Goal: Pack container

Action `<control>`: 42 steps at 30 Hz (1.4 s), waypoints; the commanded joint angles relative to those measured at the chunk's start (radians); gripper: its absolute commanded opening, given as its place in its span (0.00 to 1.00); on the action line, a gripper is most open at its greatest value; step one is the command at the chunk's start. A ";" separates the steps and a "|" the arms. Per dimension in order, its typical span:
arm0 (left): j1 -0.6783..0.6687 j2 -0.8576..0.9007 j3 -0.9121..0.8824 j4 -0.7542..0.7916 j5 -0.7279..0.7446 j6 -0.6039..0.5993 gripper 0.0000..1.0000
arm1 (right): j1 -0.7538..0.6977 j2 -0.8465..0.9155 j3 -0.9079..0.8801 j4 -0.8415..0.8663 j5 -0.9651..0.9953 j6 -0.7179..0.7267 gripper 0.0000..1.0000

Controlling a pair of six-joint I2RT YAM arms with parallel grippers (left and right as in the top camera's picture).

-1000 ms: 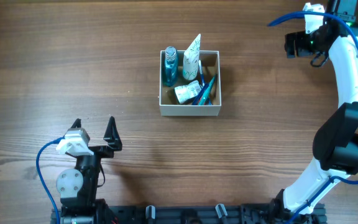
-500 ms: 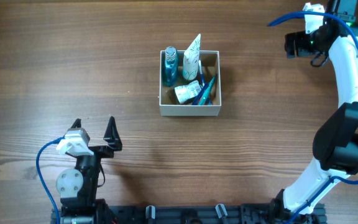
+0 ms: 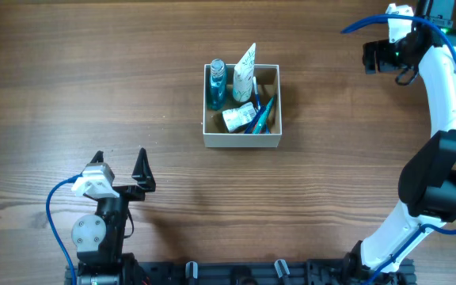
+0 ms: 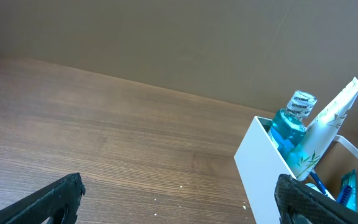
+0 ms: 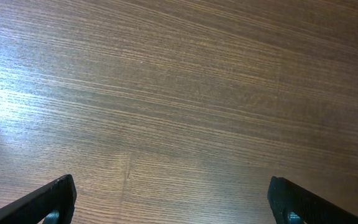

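The container is a white-walled square box at the table's middle, with a tan inside. In it a blue bottle and a white tube stand upright at the far side, and a second white tube lies beside a blue toothbrush. My left gripper is open near the front left, well short of the box, with nothing between its fingers. The left wrist view has the container wall, bottle and tube to the right of the open gripper. My right gripper hovers open at the far right corner; its wrist view has the gripper over bare wood only.
The table is brown wood. A black rail with the arm bases runs along the front edge. The white right arm arches down the right side, with a blue cable at the top; another blue cable loops by the left arm.
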 commanded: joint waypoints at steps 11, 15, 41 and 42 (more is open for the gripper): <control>-0.006 -0.011 -0.010 0.000 0.023 0.019 1.00 | 0.038 -0.146 -0.008 -0.006 0.021 -0.077 1.00; -0.006 -0.011 -0.010 0.000 0.023 0.019 1.00 | 0.039 -0.308 -0.049 -0.006 0.021 -0.097 1.00; -0.006 -0.011 -0.010 0.000 0.023 0.019 1.00 | 0.039 -1.590 -1.251 0.650 -0.292 -0.098 1.00; -0.006 -0.011 -0.010 0.000 0.023 0.019 1.00 | 0.041 -1.625 -1.278 0.651 -0.306 -0.098 1.00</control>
